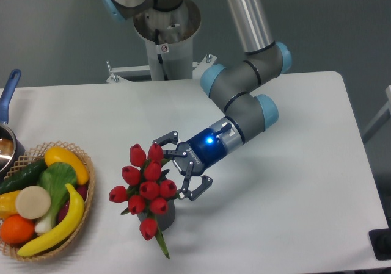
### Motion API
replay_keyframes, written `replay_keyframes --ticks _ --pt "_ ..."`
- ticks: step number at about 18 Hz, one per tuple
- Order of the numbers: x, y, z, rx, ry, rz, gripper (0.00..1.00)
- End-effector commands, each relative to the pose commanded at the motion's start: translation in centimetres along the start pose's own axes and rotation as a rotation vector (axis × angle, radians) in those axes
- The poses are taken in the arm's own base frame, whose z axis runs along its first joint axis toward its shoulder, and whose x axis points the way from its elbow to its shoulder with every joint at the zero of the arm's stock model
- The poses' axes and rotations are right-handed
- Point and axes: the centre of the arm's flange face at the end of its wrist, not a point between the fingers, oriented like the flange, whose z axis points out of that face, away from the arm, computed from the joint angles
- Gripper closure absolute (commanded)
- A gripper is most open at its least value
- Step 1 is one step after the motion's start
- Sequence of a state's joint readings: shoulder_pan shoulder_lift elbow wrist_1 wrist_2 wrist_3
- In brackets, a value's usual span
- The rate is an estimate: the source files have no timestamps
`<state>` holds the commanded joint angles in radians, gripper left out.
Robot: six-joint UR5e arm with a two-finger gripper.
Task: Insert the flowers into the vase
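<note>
Here we see the pincer (pixel 181 166) spread open, gripping nothing, just right of the flowers (pixel 145 185) standing upright in the vase (pixel 166 214).

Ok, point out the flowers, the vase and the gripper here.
flowers (pixel 148 188): fixed camera, on a central red bud.
vase (pixel 167 216): fixed camera, on its grey wall below the buds.
gripper (pixel 178 167): fixed camera, midway between its spread fingertips.
</note>
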<state>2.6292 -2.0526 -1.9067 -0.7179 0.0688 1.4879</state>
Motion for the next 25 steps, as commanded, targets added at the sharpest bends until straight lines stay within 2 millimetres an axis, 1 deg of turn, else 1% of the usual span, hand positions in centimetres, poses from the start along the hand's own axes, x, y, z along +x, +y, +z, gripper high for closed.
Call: replay_keyframes --ticks 3,4,5,7,8,9,11,12,15,17,20,22,24,25 --pt "1.4 -0.6 -0.1 -0.061 -0.006 0.015 0.00" --pt "1.4 -1.1 -0.4 -0.064 -0.012 0.021 0.00" --pt "1.2 -1.7 -0.5 -0.065 -0.015 0.034 0.00" --pt "0.1 -4.1 -0.7 -0.088 -0.024 0.091 0.00" --pt "-0.1 -4.6 -1.0 -0.121 -0.034 0.105 0.00" --pt "0.0 -5.0 -1.5 -0.168 -0.049 0.119 0.00" --pt "0.2 -6.3 -3.1 -0.280 -0.095 0.153 0.00" --pt "0.4 -7.0 -3.4 -0.336 -0.112 0.172 0.00" --pt "0.9 -10.1 -4.6 -0.521 -0.176 0.241 0.00" --pt "1.3 -11.5 -5.5 -0.603 -0.227 0.232 0.00" --pt "2.2 -15.1 -8.0 -0.747 -0.336 0.251 0.00" --pt "3.0 -16.4 -9.1 -0.848 -0.365 0.228 0.00" --pt "3.1 -17.2 -10.3 -0.956 -0.392 0.206 0.00" --pt "3.7 -18.4 -10.9 -1.012 -0.414 0.212 0.00"
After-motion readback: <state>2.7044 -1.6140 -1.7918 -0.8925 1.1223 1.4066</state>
